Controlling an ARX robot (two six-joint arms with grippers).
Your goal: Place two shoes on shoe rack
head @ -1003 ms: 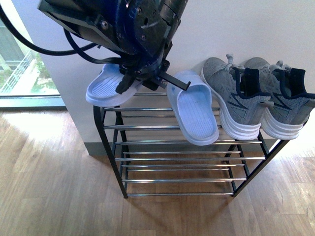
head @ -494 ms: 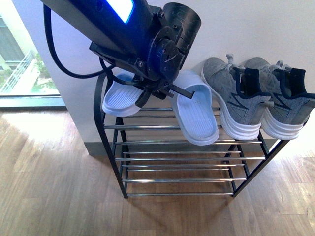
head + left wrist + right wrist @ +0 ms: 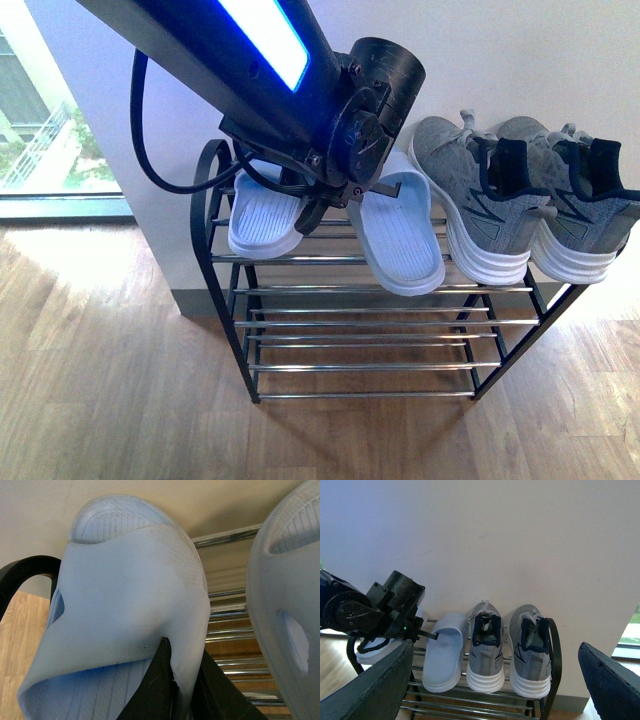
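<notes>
Swinging rightward since earlier, the left gripper [image 3: 318, 205] clenches a pale blue slide [image 3: 264, 215] above the shoe rack [image 3: 222, 275] top tier; releasing early could drop it between rods.

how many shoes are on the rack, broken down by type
pale blue slides: 2, one held in the left pincer at the rack's left end, one beside it
grey sneakers: 2, one next to the other at the shoe rack's right end
total: 4
</notes>
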